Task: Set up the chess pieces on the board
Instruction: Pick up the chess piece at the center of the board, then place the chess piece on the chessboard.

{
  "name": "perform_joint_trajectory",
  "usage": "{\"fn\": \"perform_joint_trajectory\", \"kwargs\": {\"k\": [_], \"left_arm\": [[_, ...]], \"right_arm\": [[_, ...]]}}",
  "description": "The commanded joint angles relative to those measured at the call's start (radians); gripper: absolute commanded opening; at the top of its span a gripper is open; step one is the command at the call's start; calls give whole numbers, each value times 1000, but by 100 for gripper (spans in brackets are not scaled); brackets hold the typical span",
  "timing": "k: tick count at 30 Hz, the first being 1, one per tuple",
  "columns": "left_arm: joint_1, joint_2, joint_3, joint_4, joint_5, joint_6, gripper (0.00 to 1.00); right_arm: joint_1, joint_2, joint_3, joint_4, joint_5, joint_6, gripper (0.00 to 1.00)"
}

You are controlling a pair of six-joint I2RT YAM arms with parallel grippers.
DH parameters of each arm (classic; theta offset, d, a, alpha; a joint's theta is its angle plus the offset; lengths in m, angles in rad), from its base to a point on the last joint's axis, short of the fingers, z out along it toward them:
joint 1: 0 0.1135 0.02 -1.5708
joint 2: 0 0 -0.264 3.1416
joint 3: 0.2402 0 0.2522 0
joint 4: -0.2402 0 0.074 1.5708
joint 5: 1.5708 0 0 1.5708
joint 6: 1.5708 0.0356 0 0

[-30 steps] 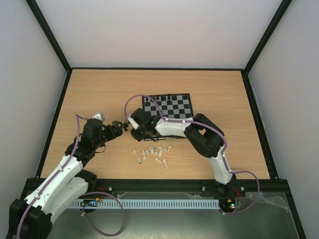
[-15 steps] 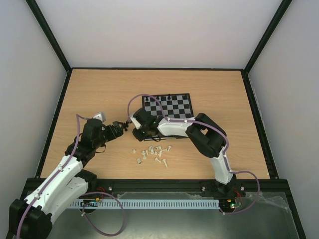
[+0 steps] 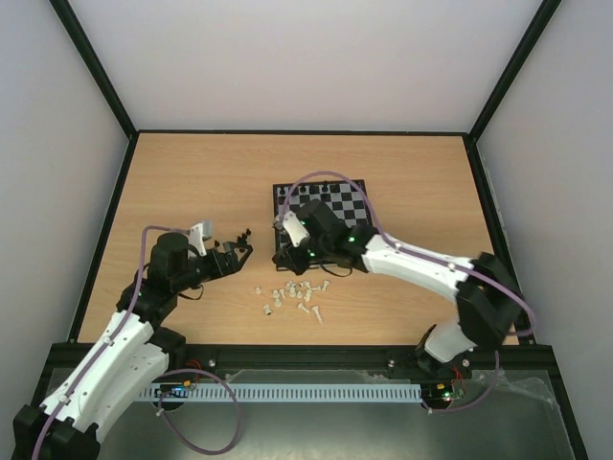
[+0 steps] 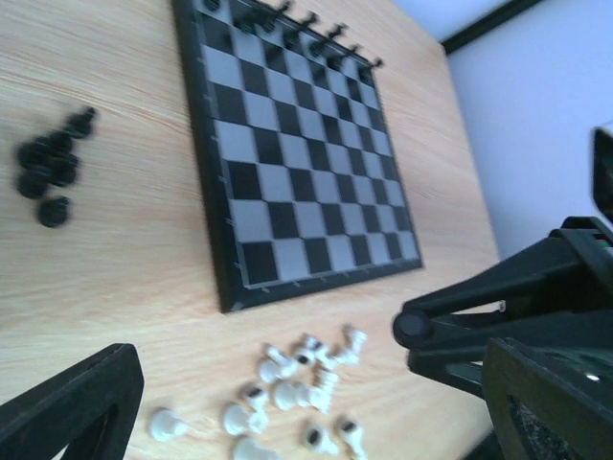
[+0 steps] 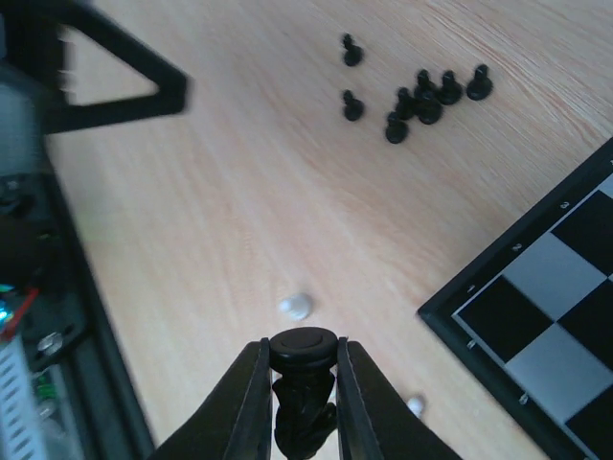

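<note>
- Desk (image 3: 192, 172): light wood, carries everything listed below.
- Board (image 4: 297, 163): 1, lying flat near the desk's centre in the overhead view. Its 7 o'clock corner is covered there by the right arm.
- Placed black pieces (image 4: 306, 21): standing upright in 1 row along the board's 12 o'clock edge.
- Loose black pieces (image 5: 421, 96): 1 tight cluster and 2 separate pieces on bare desk at 9 o'clock from the board, apart from its border.
- White pieces (image 3: 295, 292): 1 scattered heap on the desk at 6 o'clock from the board's near-left corner, near the border but not touching it. Several lie on their sides.
- Right hand (image 5: 303, 356): over the desk just off the board's 7 o'clock corner. Its 2 fingers are clamped on 1 black piece (image 5: 304, 342), whose round top shows between the pads.
- Left hand (image 4: 311, 364): at 9 o'clock from the white pieces and facing them and the board. Its 2 fingers are spread wide apart.
</note>
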Motion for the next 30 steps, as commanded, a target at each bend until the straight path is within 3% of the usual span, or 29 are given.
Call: {"fn": "perform_joint_trajectory", "kwargs": {"k": [1,6,14,24,30], "left_arm": [[7,-30,-30,48,250,-90,99],[7,-65,-57,130,405,-210,99],[8,-113,-160,241,581,-412,100],[8,-244,-316,153,684,-491,94],[10,-193,-345,144,702,-448,90]], "right_arm": [[53,-148,-87,-63,-4,2,17],[167,-246,-126,-106,176,-29,18],[314,-181,-110,-132,421,-30,14],[364,-200,-127,-104,482,-41,15],[411,-194,-101,-113,483,-46,16]]}}
